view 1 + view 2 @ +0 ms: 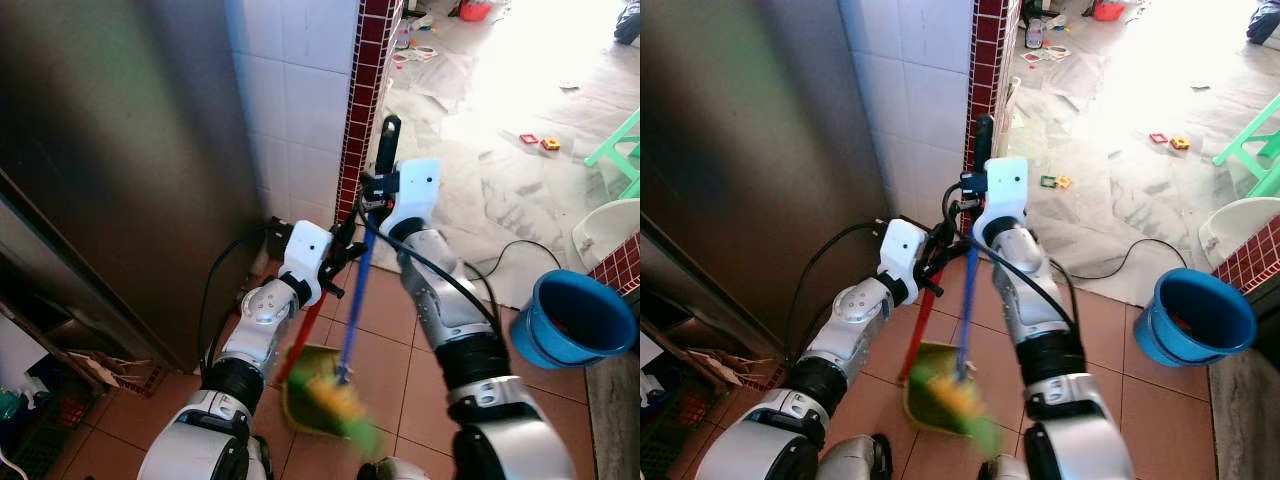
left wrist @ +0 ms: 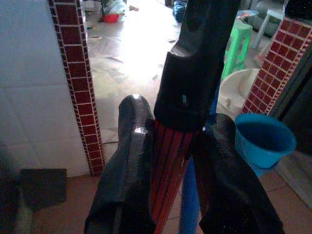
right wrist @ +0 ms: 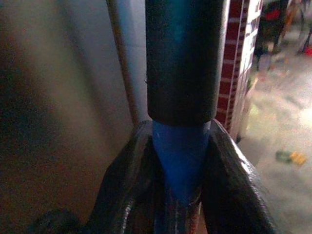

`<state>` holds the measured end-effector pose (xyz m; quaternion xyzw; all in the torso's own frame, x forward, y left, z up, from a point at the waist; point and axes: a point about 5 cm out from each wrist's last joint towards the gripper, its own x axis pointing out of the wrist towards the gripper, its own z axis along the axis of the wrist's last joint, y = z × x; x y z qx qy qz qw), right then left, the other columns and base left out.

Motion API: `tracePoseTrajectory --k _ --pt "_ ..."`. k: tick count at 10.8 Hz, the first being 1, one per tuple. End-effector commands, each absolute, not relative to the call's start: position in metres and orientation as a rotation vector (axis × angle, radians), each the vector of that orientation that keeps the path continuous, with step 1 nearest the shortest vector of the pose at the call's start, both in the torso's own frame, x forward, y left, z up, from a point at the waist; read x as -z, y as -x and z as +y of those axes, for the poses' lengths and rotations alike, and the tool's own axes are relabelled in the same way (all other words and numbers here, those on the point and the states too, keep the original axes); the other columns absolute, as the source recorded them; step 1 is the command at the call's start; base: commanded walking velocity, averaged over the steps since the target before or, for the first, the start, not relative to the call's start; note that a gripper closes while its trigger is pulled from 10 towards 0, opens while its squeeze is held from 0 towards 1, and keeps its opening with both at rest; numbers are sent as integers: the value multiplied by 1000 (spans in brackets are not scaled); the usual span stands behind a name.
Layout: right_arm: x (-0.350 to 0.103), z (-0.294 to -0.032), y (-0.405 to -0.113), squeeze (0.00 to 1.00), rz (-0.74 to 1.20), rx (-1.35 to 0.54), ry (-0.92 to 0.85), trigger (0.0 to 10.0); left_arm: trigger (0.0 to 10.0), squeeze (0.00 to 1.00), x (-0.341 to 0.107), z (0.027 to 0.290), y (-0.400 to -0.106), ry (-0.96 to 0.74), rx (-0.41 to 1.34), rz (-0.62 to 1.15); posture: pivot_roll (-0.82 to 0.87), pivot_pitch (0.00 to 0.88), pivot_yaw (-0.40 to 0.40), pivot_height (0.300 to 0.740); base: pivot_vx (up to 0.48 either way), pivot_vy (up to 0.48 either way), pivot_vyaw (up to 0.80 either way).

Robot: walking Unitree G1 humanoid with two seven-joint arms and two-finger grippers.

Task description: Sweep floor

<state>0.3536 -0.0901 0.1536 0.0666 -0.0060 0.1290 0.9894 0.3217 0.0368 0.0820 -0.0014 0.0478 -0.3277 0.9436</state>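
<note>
My right gripper [image 3: 180, 161] is clamped around the blue broom handle [image 1: 355, 300], just under its black grip [image 3: 181, 58], both fingers [image 3: 127, 185] pressed to the shaft. From there the handle runs down to the green and yellow bristles [image 1: 345, 405], which look blurred and sit at the dustpan [image 1: 300, 400] on the terracotta tiles [image 1: 400, 340] right in front of me. My left gripper [image 2: 168, 161] is closed on the red dustpan handle [image 1: 305, 335], fingers either side of it just below its black cap [image 2: 190, 83]; the two handles stand close together, nearly crossing between my arms.

Tight on my left I have a dark metal cabinet [image 1: 110, 170], then a white tiled wall [image 1: 300, 100] ending in a dark red tile edge [image 1: 365, 110] just behind the grippers. A black cable [image 1: 215, 290] hangs along my left arm. To my right a blue bucket [image 1: 570, 320] sits beside a red tiled ledge [image 1: 620, 265], with a white basin [image 1: 610, 230] and a green stool [image 1: 625, 145] beyond it. Past the tile edge the floor turns pale and marbled [image 1: 500, 130], with a loose black cord [image 1: 520, 250] lying on it and small bits of litter [image 1: 540, 141] scattered further out
</note>
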Motion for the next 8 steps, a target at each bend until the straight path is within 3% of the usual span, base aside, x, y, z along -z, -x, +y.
tracePoseTrajectory --k 1,3,5,8 --pt "-181 -83 -358 0 -83 -293 -221 10000 10000 0 -56 24 -305 93 705 243 -84 70 1 740 0 0 0" --pt "-217 -71 -360 0 -150 -396 -259 10000 10000 0 -54 22 -303 76 703 254 -86 67 1 740 0 0 0" --pt "-253 -67 -356 0 -289 -525 -109 10000 10000 0 -53 23 -303 71 696 262 -92 62 3 740 0 0 0" --pt "-285 -86 -354 0 -484 -490 60 10000 10000 0 -50 22 -302 45 710 278 -100 60 4 740 0 0 0"
